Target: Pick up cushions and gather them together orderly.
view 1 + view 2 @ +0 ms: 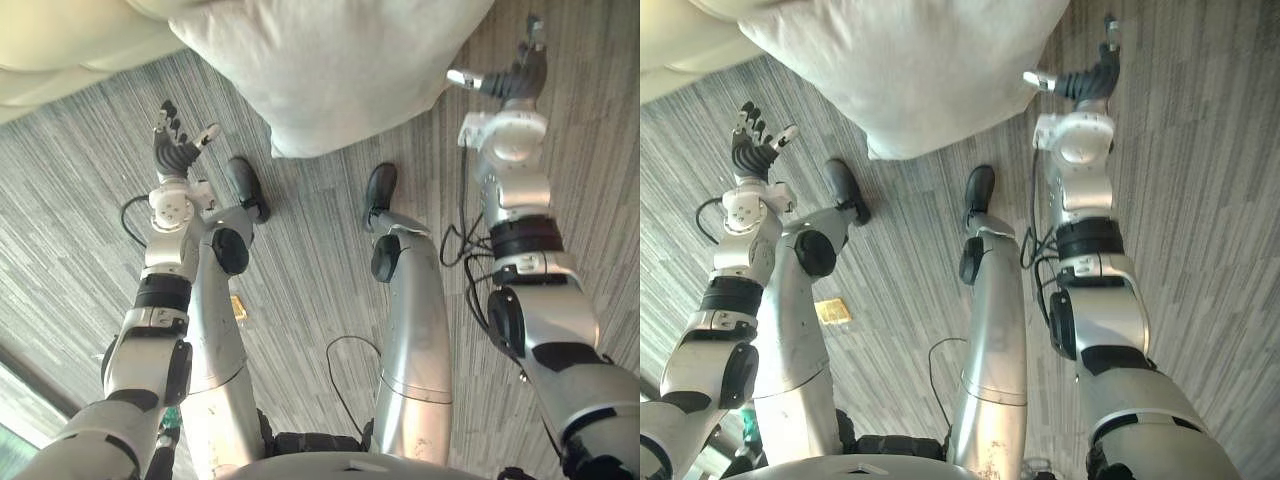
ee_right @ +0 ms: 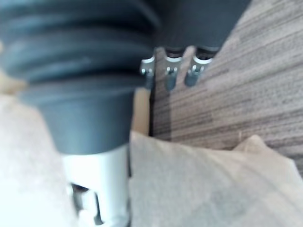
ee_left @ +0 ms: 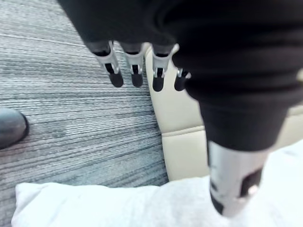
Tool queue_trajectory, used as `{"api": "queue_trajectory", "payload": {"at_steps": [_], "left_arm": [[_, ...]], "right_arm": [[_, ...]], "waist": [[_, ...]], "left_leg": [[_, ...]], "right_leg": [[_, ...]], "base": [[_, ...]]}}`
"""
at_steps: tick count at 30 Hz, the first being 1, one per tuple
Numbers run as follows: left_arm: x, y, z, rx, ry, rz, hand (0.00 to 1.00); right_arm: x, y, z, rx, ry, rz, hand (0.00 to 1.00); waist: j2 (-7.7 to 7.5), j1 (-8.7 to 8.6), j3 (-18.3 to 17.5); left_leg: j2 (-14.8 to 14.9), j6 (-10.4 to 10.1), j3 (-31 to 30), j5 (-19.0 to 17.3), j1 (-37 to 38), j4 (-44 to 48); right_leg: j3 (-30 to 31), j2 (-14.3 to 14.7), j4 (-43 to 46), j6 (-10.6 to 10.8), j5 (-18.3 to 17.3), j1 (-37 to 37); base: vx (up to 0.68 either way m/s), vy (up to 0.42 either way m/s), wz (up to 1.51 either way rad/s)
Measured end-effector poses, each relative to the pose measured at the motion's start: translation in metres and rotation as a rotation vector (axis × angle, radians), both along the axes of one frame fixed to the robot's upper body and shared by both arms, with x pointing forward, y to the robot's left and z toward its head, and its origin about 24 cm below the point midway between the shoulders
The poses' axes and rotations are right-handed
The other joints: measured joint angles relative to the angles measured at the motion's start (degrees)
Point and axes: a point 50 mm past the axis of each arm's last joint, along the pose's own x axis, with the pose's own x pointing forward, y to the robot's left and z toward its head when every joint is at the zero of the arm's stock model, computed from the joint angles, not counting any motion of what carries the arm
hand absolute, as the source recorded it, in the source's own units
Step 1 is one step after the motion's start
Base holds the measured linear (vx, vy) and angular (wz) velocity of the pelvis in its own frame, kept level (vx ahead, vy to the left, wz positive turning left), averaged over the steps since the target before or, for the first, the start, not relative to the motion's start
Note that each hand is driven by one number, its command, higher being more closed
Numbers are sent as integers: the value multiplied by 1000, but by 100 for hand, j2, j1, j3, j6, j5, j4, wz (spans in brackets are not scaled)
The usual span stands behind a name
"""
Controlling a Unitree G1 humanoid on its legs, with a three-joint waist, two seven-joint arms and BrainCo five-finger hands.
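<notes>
Grey striped carpet [image 1: 70, 180] beside one cream sofa [image 1: 60, 40]; one white cushion [image 1: 330, 60]; left hand [image 1: 175, 153] and right hand [image 1: 515, 78] both spread, empty.

I look down on a grey carpet [image 1: 320, 260] with fine light and dark stripes. A cream sofa [image 1: 60, 40] stands at the far left, its padded edge meeting the carpet; from my left wrist I see a seam across its side. A small yellowish slip [image 1: 833, 311] lies flat on the carpet, well apart from the sofa; I cannot tell what it is.
</notes>
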Motion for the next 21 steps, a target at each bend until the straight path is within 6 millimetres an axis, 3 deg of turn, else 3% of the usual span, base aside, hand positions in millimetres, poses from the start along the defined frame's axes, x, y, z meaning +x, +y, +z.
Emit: {"api": "queue_trajectory", "payload": {"at_steps": [2,3,7,8,13,21], "left_arm": [[3,-8,9,16,-22,-20,0],[4,-14,16,25,-40,-28,0],[5,-38,48,49,-136,-78,0],[4,-48,59,54,-171,-100,100],[-3,-75,86,28,-270,-140,100],[-8,-82,90,-76,-269,-130,100]], "right_arm": [[-1,10,16,-26,-37,7,0],[-2,16,27,-30,-67,6,100],[-5,27,47,-31,-120,-7,100],[-6,29,50,-24,-128,-17,100],[-14,50,65,5,-193,-4,100],[-22,81,75,65,-245,33,100]], "waist": [[-8,17,21],[-7,23,21],[-6,-24,21],[-6,-20,20],[-3,-105,18],[6,-222,5]], "left_leg": [[18,-36,-24,18,-161,76],[17,-49,-44,28,-238,71],[-69,-73,-108,67,-380,53],[-72,-78,-125,72,-416,53],[-79,-88,-135,112,-504,64],[-76,-139,-253,246,-391,6]], "right_leg": [[-12,-7,92,-47,-4,-159],[-31,-8,96,-53,-2,-219],[-72,-90,173,-113,-51,-348],[-88,-92,176,-117,-53,-371],[-109,-92,256,-122,-49,-472],[-219,-53,223,-225,16,-339]], "base": [[0,0,0],[-15,20,5],[-10,18,12],[-7,11,7],[0,0,0],[-24,-2,0]]}}
